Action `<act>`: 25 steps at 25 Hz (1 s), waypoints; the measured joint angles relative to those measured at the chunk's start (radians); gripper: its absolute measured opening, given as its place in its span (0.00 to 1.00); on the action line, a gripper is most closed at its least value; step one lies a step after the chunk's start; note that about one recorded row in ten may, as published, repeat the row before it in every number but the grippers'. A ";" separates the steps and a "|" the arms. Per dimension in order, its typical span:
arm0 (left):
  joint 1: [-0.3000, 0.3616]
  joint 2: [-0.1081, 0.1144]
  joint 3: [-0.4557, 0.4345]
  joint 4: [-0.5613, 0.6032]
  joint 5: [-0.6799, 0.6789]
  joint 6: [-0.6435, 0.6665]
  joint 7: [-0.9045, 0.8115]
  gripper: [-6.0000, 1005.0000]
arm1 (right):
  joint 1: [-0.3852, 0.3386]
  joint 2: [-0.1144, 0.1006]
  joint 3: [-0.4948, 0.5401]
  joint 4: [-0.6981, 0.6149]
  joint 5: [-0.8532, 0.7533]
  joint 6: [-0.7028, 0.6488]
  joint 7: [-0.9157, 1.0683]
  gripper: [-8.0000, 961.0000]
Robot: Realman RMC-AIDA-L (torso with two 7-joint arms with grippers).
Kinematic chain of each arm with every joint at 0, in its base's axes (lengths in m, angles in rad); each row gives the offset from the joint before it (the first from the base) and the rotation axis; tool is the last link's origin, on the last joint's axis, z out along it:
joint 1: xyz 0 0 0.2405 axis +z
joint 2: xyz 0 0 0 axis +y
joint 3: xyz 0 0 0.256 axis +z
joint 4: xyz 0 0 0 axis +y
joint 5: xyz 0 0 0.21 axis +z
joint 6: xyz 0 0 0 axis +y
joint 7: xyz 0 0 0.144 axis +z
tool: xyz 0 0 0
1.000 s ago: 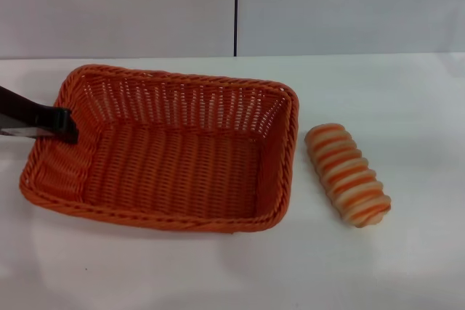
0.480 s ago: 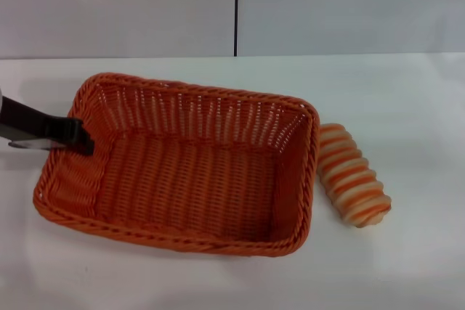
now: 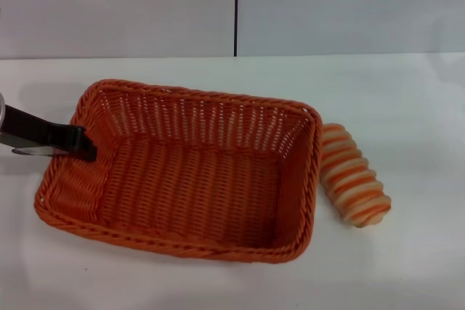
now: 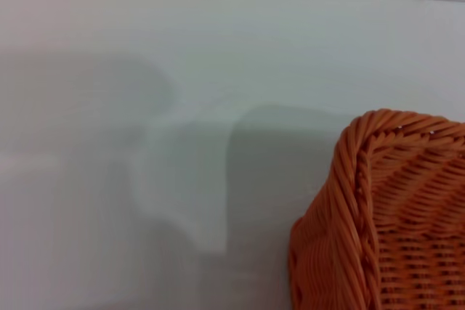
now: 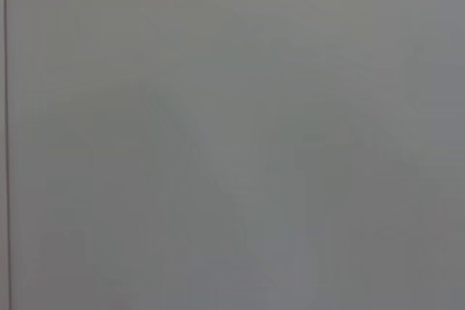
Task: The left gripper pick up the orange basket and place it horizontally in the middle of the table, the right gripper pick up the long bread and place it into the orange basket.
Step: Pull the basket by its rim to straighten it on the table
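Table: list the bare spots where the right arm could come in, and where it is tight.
The table is bare right of the long bread, behind the orange basket, and along the near edge in front of both. It is crowded where the bread meets the basket's right wall, and at the left rim, where the left end effector grips.
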 joint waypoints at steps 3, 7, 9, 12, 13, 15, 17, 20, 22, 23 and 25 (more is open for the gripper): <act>0.001 0.002 -0.001 -0.004 -0.010 -0.001 0.001 0.26 | 0.000 0.002 0.000 0.000 0.001 -0.004 0.000 0.58; 0.008 0.010 -0.013 -0.011 -0.028 -0.007 0.003 0.27 | -0.003 0.010 0.000 -0.010 0.005 -0.008 0.000 0.58; 0.008 0.010 -0.013 -0.011 -0.028 -0.007 0.003 0.28 | -0.005 0.012 0.000 -0.012 0.006 -0.008 0.000 0.58; 0.009 0.016 -0.014 -0.039 -0.026 -0.013 0.004 0.30 | -0.007 0.016 0.000 -0.012 0.007 -0.010 0.000 0.58; 0.009 0.016 -0.014 -0.039 -0.026 -0.013 0.004 0.30 | -0.007 0.016 0.000 -0.012 0.007 -0.010 0.000 0.58; 0.009 0.016 -0.015 -0.044 -0.027 -0.011 0.004 0.31 | -0.011 0.020 0.000 -0.014 0.008 -0.010 0.000 0.58; 0.009 0.016 -0.024 -0.052 -0.031 -0.004 0.004 0.37 | -0.015 0.023 0.000 -0.016 0.009 -0.011 0.000 0.58; 0.012 0.016 -0.042 -0.072 -0.053 0.008 0.005 0.47 | -0.016 0.025 0.001 -0.016 0.009 -0.011 0.000 0.58; 0.019 0.016 -0.047 -0.076 -0.064 0.015 0.005 0.53 | -0.017 0.029 0.002 -0.020 0.009 -0.013 0.000 0.58; 0.019 0.016 -0.047 -0.076 -0.064 0.015 0.005 0.57 | -0.017 0.029 0.002 -0.020 0.009 -0.013 0.000 0.58; 0.025 0.016 -0.050 -0.077 -0.066 0.029 0.005 0.65 | -0.018 0.032 0.001 -0.026 0.009 -0.014 0.000 0.58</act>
